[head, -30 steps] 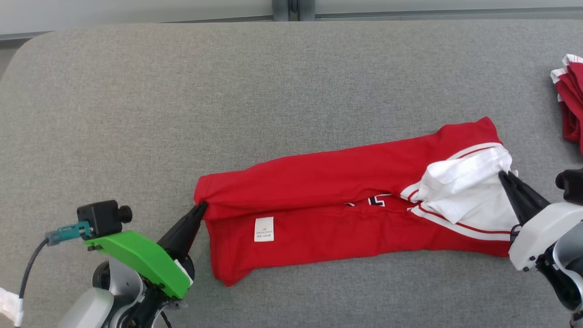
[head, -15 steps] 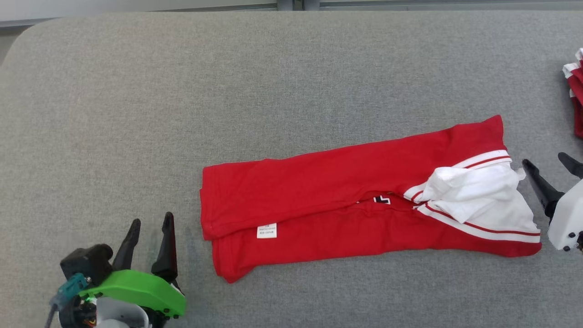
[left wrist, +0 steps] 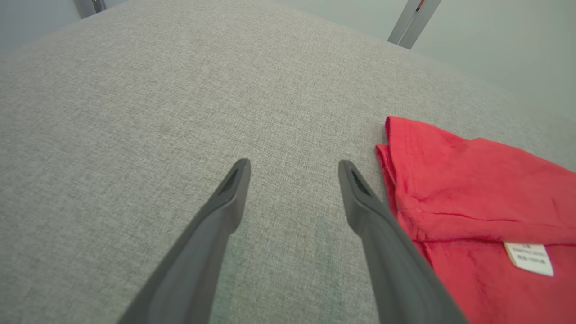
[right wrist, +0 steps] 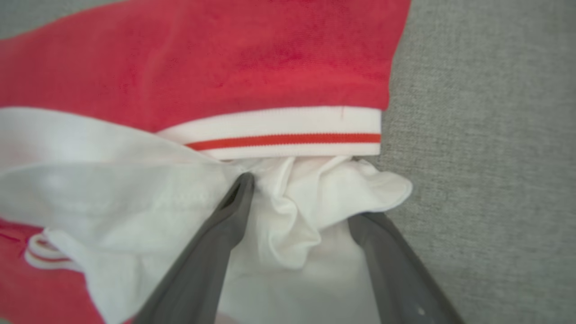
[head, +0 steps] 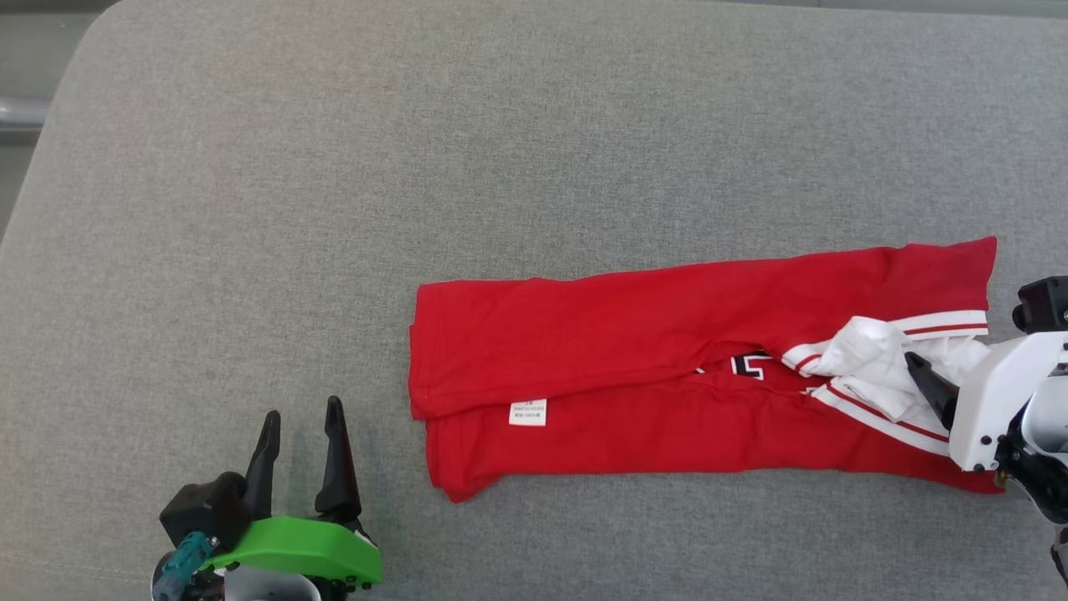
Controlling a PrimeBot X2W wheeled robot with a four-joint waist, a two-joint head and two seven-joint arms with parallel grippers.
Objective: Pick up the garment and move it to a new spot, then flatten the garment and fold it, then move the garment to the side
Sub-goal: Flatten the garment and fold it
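The garment (head: pixel 651 334) is a red shirt with white, red-striped trim, lying folded lengthwise on the grey table (head: pixel 250 209), with its white care label (head: pixel 527 411) facing up. My left gripper (head: pixel 301 411) stands open at the lower left, a short way off the garment's hem (left wrist: pixel 472 189), with bare table between its fingers (left wrist: pixel 225 211). My right gripper (right wrist: pixel 301 198) is open over the bunched white sleeve (right wrist: pixel 288 216), a finger on each side of the bunch. In the head view one dark right finger (head: pixel 926 386) lies on the white cloth at the garment's right end.
The table's rounded corner and left edge (head: pixel 50 159) lie at the upper left, with floor beyond. Bare grey surface stretches to the left of the garment and on its far side. The right arm's white housing (head: pixel 997 401) covers the garment's right end.
Both grippers have opened and let go of the garment, which now lies flatter. The left gripper has pulled back from the hem. The right one backed off, then came over the white sleeve. The camera shifted.
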